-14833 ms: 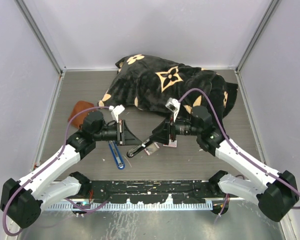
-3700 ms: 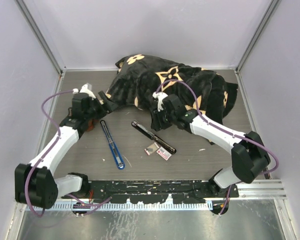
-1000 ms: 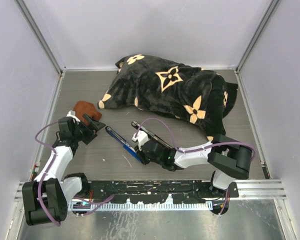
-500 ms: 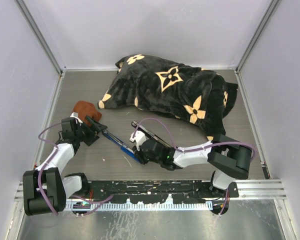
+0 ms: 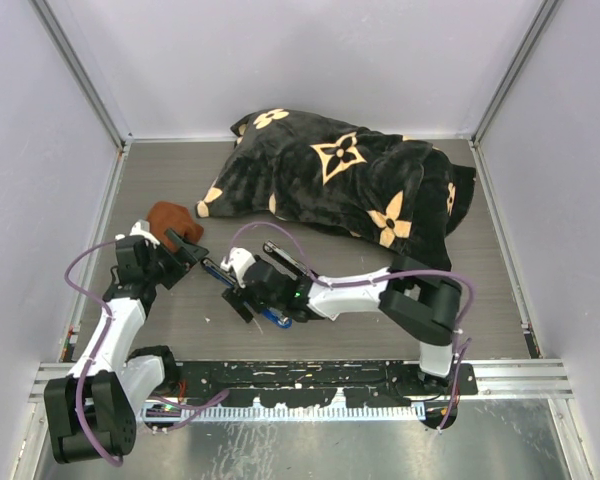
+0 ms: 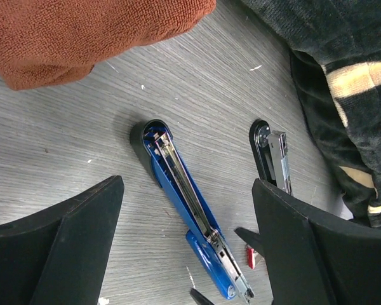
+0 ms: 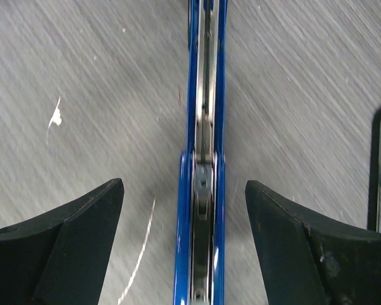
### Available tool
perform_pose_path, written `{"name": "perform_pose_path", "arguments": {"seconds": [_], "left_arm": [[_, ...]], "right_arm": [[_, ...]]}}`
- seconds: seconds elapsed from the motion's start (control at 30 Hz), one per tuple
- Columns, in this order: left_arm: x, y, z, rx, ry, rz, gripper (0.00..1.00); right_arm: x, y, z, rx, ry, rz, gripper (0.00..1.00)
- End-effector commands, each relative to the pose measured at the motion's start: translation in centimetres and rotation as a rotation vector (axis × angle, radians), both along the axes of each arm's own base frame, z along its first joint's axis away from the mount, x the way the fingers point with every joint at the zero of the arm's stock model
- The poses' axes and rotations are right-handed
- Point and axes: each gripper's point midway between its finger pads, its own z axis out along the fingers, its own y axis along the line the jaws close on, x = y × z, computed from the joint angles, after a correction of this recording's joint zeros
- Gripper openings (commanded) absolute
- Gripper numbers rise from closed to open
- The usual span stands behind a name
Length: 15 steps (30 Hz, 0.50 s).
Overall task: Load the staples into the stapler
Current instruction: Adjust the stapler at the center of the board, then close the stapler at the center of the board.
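Note:
A blue stapler lies opened flat on the grey table, its metal channel facing up. My right gripper is open and straddles the blue stapler without touching it. In the top view the right gripper covers the stapler's middle. My left gripper hangs open above the stapler's far end, nothing between its fingers. A red and white sliver of the staples shows beside the right gripper's fingertip; the rest is hidden. In the top view the right arm hides the staples.
A black stapler lies to the right of the blue one, seen also as the black stapler in the top view. A rust-brown cloth sits by the left gripper. A black blanket with tan flowers fills the back.
My right gripper has gone from half open to open and has slid left along the blue stapler. The left gripper has opened from nearly shut and moved left and down.

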Motion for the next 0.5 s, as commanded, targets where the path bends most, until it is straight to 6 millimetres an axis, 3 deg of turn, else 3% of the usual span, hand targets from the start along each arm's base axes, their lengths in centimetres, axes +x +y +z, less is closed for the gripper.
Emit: {"name": "perform_pose_path", "arguments": {"seconds": [0.0,0.2,0.47], "left_arm": [[0.6,0.3,1.9,0.040,-0.051,-0.014,0.85],[0.3,0.1,2.1,0.038,-0.052,-0.018,0.85],[0.1,0.1,2.1,0.037,-0.048,-0.019,0.85]], "right_arm": [[2.6,2.3,-0.1,-0.038,-0.044,-0.030,0.83],[5.6,3.6,-1.4,-0.062,-0.089,-0.079,0.79],[6.0,4.9,-2.4,-0.047,-0.098,0.015,0.46]]}}
